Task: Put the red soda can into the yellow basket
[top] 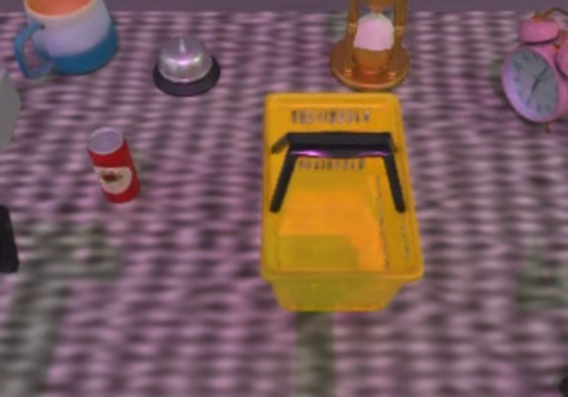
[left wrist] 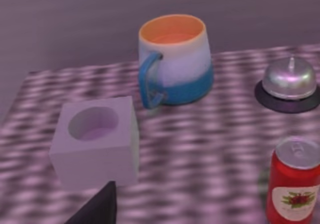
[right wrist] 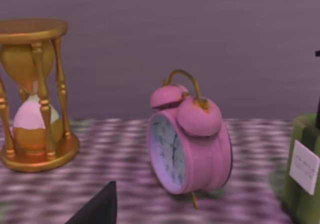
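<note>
The red soda can (top: 114, 166) stands upright on the table's left side, well to the left of the yellow basket (top: 342, 289). The basket sits in the middle with its black handles (top: 337, 141) folded across the far half and nothing inside it. My left arm (top: 5, 237) is at the left edge, nearer the front than the can. In the left wrist view the can (left wrist: 295, 186) stands a short way off, and one dark fingertip (left wrist: 102, 206) shows with bare cloth beside it. My right arm is at the front right corner, with one fingertip (right wrist: 102, 206) showing and nothing against it.
At the back stand a white and blue mug (top: 64, 22), a silver bell (top: 185, 65), a gold hourglass (top: 373, 31) and a pink alarm clock (top: 536, 70). A white block with a round hole (left wrist: 96, 141) sits at the left edge. A green object (right wrist: 304, 179) stands beside the clock.
</note>
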Motion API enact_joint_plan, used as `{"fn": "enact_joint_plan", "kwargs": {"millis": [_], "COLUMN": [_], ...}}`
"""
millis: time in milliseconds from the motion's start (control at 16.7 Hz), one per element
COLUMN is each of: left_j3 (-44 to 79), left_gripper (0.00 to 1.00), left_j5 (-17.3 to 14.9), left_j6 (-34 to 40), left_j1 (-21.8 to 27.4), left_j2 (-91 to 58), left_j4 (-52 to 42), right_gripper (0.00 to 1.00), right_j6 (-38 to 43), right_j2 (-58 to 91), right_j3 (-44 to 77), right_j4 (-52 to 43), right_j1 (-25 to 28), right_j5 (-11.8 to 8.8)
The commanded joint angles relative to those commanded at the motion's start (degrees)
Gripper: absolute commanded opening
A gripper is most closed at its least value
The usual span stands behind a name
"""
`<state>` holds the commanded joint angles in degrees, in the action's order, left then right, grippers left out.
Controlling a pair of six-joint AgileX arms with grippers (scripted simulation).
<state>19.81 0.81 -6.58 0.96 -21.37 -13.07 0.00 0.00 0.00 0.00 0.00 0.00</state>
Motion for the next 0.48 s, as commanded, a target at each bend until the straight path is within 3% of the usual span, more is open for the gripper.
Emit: {"fn": "enact_joint_plan", "kwargs": {"millis": [480], "left_j3": [39.93], "left_gripper": [1.00], "left_j5": [-0.75], "left_j6": [-14.47], "left_j1": [4.51], "left_j2": [-48.15], "left_j4": [-26.72], "right_gripper": [1.00], "right_j6": [0.00], "right_j2": [0.00], "right_j3": [0.00], "right_j4": [0.00], "right_j1": [0.00], "right_j5": [0.00]}}
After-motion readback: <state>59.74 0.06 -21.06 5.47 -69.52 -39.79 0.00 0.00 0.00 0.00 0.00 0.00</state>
